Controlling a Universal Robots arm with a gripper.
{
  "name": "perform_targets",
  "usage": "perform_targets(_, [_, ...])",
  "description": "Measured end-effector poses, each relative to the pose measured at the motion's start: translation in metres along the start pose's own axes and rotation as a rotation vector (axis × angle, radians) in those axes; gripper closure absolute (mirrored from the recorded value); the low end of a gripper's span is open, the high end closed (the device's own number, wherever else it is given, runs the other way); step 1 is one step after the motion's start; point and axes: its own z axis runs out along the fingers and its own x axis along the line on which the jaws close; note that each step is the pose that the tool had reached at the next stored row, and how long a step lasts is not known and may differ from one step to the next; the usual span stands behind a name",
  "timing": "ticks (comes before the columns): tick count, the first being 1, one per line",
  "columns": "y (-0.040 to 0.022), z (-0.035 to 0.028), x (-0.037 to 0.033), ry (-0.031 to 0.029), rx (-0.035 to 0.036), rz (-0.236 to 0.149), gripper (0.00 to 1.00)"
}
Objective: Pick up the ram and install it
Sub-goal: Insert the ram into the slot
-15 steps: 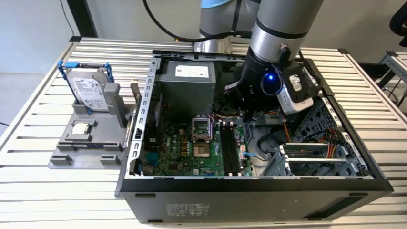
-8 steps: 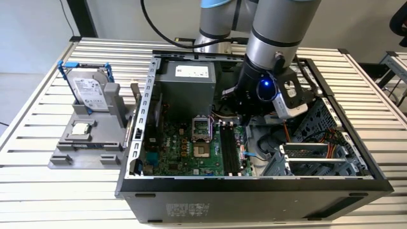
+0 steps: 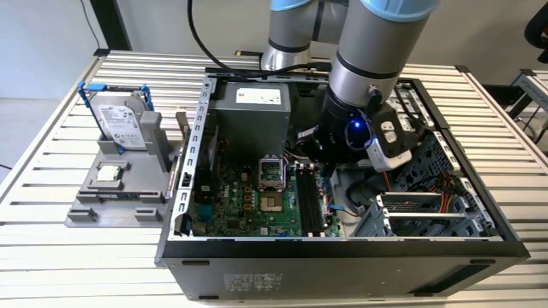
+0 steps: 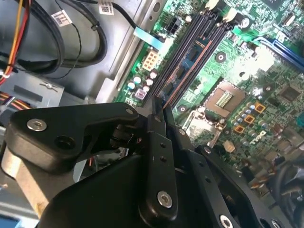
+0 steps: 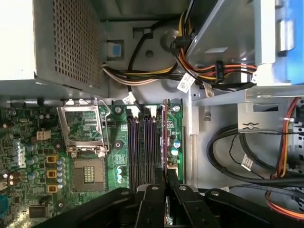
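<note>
The ram (image 5: 165, 137) is a slim dark stick standing on edge along the outermost of the long black slots (image 5: 142, 147) on the green motherboard (image 3: 248, 202). My gripper (image 5: 167, 175) is shut on its middle, one black finger on each side. In the second wrist view the ram (image 4: 189, 66) runs away from the gripper (image 4: 159, 114) in line with the slots (image 4: 199, 28). In the exterior view the gripper (image 3: 315, 162) reaches down inside the open computer case, just above the top end of the slots (image 3: 310, 199). Whether the ram is fully seated in its slot is unclear.
The empty processor socket (image 5: 85, 142) lies beside the slots. A grey power supply (image 3: 248, 106) and a bundle of cables (image 5: 190, 71) crowd the far end. A drive cage (image 3: 419, 215) stands to the exterior view's right. Outside the case, a hard drive (image 3: 120, 122) and a processor chip (image 3: 107, 173) rest on a grey stand.
</note>
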Motion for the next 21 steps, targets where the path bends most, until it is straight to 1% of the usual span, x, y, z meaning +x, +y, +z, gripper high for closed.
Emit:
perform_targets(5, [-0.0013,0.0091,0.0017,0.0,0.0002,0.0,1.0])
perform_targets(7, [-0.004,0.0124,0.002,0.0002,0.0002,0.0,1.0])
perform_targets(11, [-0.0097,0.0172,0.002,0.0023,0.0009,0.0,1.0])
perform_targets(15, [-0.0154,0.0235,0.0021,0.0033,0.001,0.0,1.0])
perform_targets(16, [-0.0177,0.0262,0.0022,0.0038,0.0013,0.0,1.0])
perform_targets(17, [-0.0176,0.0263,0.0022,0.0052,0.0011,0.0,1.0])
perform_targets(21, [-0.0189,0.0269,0.0021,0.0057,0.0014,0.0,1.0])
